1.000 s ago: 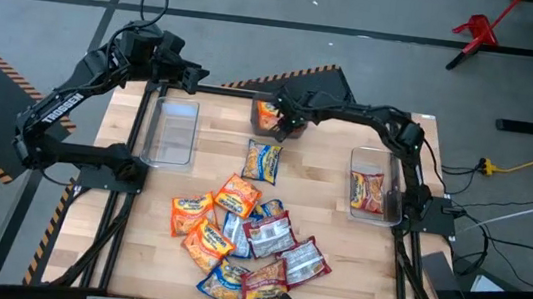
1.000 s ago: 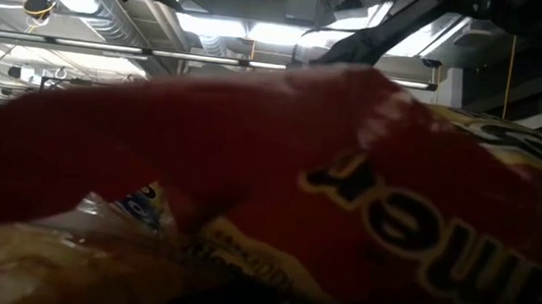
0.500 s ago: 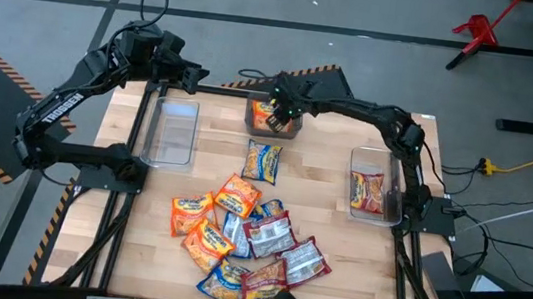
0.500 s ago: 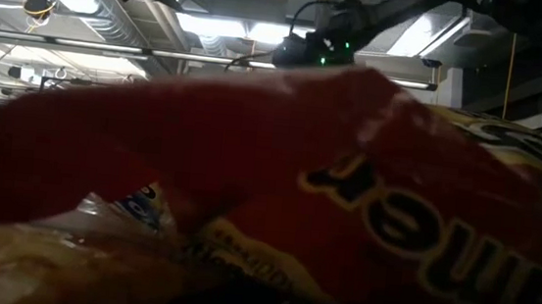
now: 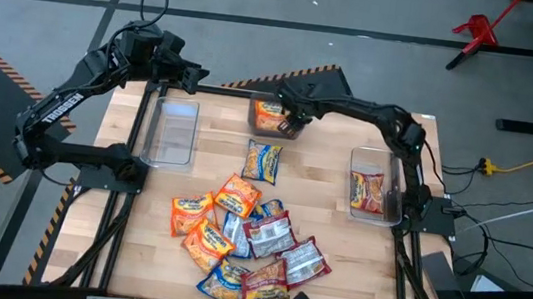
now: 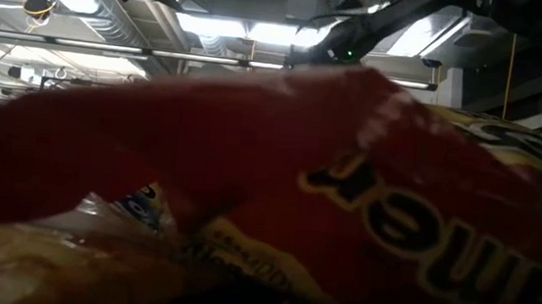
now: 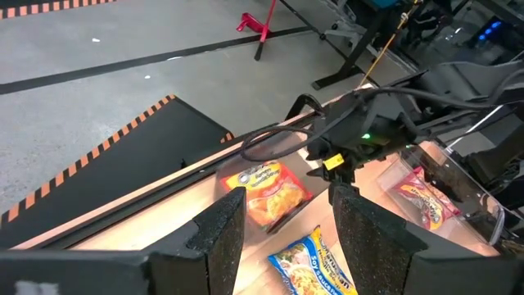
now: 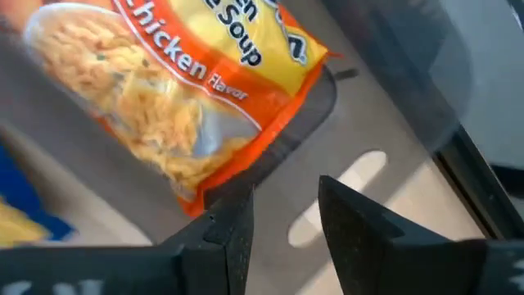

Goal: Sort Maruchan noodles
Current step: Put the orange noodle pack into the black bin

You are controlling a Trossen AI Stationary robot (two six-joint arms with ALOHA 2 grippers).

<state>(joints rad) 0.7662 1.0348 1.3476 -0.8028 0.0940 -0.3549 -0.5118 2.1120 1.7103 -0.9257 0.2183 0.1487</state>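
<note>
Orange packet in far bin — right gripper seemingly empty.

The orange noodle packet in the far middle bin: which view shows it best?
The right wrist view: the orange packet looks large in it and its label reads clearly. The left wrist view shows it whole but farther off, the high view shows it small, and the low view does not show it.

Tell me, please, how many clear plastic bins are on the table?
3. The left bin is by the left edge and looks empty. The middle bin at the far edge holds an orange packet. The right bin by the right edge holds a red packet.
</note>
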